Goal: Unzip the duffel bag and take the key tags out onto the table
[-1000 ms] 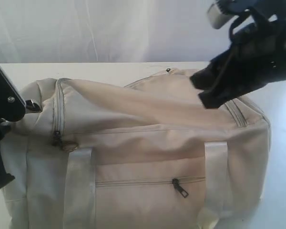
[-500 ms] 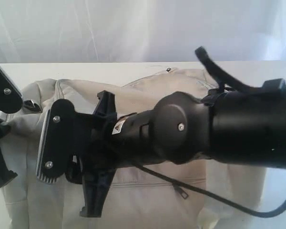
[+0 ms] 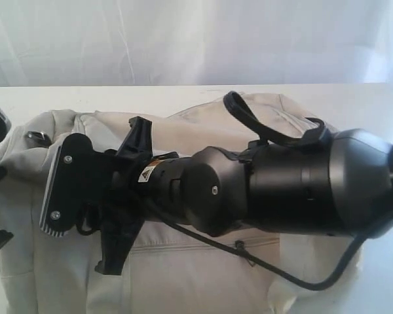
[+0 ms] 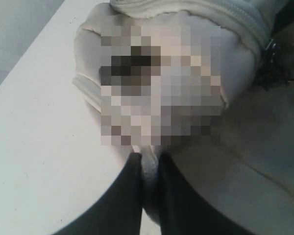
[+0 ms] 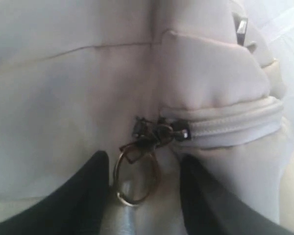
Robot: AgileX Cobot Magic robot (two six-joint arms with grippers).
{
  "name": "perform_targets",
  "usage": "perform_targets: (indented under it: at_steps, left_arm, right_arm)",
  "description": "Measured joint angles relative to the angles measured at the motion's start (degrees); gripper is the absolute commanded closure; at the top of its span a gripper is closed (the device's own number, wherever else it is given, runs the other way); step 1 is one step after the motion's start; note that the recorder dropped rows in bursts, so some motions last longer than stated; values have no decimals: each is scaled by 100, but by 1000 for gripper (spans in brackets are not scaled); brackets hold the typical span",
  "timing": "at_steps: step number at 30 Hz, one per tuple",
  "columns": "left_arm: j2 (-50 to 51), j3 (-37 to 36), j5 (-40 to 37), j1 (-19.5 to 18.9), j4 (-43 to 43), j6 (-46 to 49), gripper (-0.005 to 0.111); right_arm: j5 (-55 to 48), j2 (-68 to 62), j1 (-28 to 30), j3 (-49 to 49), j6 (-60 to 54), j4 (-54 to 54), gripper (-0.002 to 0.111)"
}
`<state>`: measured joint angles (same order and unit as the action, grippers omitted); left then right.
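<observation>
Right hand (image 5: 143,171) stands with its two black fingers (image 5: 88,191) apart, one on each side of a brass-coloured ring (image 5: 120,198) that hangs from a dark metal zipper pull (image 5: 159,132) on the duffel bag (image 3: 203,281); the ring lies in the gap between them, flat against the cream fabric, and whether either finger touches it cannot be told; the pull sits at the end of a closed zipper track (image 5: 235,125), which runs away from it along a padded seam. In the exterior view the right arm (image 3: 281,190) reaches from the right across the bag to its left part, hiding much of the top and front, and a black cable (image 3: 301,284) loops below it; under the arm a front pocket zipper (image 3: 239,245) shows in part, closed. At the bag's left end the left hand (image 4: 148,169) has its fingers drawn together on a narrow upright fold of the cream fabric, which is pinched between them; a patch of that end is blurred in the left wrist view. The duffel bag lies on its side on the white surface (image 3: 118,95), long side toward the exterior camera, with bare surface showing behind it and beside its left end; a pale curtain (image 3: 183,39) hangs beyond the far edge.
</observation>
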<state>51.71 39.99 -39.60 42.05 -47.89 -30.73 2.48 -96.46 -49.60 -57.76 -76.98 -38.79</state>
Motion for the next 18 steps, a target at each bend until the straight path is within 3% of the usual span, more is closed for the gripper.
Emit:
perform_targets:
  at_steps: [10,18]
  left_arm:
    - [-9,0,-20,0,5,0,107]
    - [-9,0,-32,0,26,0,107]
  right_arm:
    - [-6,-36,0,-90,70,0,108]
    - [-311,115,0,-90,91,0,108]
